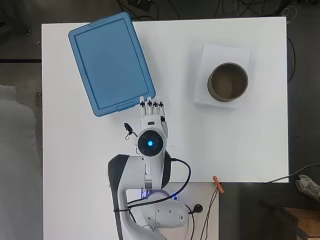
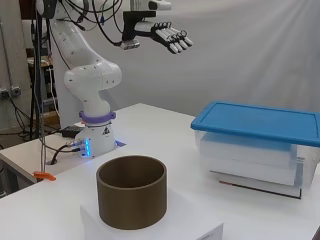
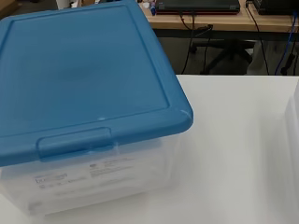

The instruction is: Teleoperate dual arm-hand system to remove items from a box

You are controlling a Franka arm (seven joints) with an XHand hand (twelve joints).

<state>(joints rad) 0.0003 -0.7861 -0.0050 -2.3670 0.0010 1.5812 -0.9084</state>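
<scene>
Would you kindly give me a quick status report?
Hand open, high above table. Box closed, blue lid on. Nothing blocking it.

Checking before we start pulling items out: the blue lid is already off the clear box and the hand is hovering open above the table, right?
Not quite. The blue lid is still on the clear box, closed, as the wrist view and side view show. The rest holds: the hand hovers open, high above the table, holding nothing.
</scene>
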